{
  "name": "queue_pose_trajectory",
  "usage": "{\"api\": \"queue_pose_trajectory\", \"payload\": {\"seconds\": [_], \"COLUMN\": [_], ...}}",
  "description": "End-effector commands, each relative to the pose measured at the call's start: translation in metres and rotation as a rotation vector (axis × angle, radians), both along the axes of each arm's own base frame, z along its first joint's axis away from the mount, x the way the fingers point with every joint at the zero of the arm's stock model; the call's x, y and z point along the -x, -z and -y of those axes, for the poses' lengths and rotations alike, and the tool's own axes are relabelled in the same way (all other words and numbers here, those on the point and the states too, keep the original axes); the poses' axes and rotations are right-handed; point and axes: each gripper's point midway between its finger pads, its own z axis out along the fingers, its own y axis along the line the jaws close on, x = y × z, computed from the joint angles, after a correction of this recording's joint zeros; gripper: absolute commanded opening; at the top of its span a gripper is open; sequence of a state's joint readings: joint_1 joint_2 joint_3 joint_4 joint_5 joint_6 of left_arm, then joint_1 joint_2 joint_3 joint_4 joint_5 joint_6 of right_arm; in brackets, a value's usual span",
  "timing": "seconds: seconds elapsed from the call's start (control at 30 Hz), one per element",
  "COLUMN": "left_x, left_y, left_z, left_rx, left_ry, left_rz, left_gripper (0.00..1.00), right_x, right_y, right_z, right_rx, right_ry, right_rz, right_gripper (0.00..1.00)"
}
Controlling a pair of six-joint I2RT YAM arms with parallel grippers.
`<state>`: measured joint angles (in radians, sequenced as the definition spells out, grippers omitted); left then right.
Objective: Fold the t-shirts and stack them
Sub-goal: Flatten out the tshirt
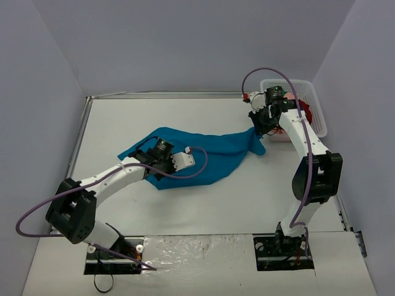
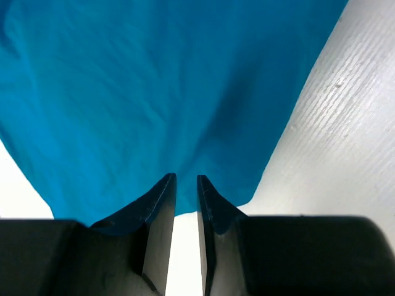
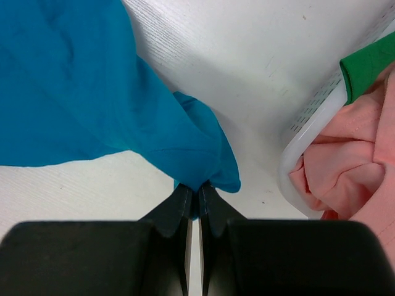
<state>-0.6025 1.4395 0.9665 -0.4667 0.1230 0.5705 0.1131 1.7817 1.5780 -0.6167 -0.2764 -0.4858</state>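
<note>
Nearest, in the left wrist view, is the left pincer (image 2: pixel 186 179). Its jaws are almost together with a thin slit, at the near hem of the teal-blue t-shirt (image 1: pixel 203 154); I cannot tell if cloth is caught. The right pincer (image 3: pixel 192 188) is closed on a bunched corner of this shirt, which lies spread at the middle of the worktop (image 1: pixel 185 117).

If the left jaws hold only air, a pull would likely drag the cloth from one side and wrinkle it. The right pincer is just beside the basket (image 1: pixel 311 98) at two o'clock, so a swing there could knock the rim or catch the pink shirt (image 3: pixel 345 166). Bare worktop shows toward ten and six o'clock.
</note>
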Motion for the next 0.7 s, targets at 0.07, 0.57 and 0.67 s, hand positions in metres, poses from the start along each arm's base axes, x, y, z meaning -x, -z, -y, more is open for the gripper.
{"api": "queue_pose_trajectory", "payload": {"seconds": [0.07,0.57,0.67], "left_x": [0.006,0.046,0.043], "left_y": [-0.001,0.057,0.063], "left_z": [0.021,0.042,0.040], "left_rx": [0.026,-0.043,-0.060], "left_ry": [0.053,0.132,0.121], "left_rz": [0.009,-0.128,-0.121], "left_gripper": [0.20,0.27,0.33], "right_x": [0.007,0.009,0.010], "right_y": [0.006,0.019,0.018], "right_z": [-0.001,0.002,0.001], "right_rx": [0.006,0.021,0.017], "right_ry": [0.009,0.016,0.011], "right_rz": [-0.025,-0.054,-0.053], "right_gripper": [0.00,0.00,0.00]}}
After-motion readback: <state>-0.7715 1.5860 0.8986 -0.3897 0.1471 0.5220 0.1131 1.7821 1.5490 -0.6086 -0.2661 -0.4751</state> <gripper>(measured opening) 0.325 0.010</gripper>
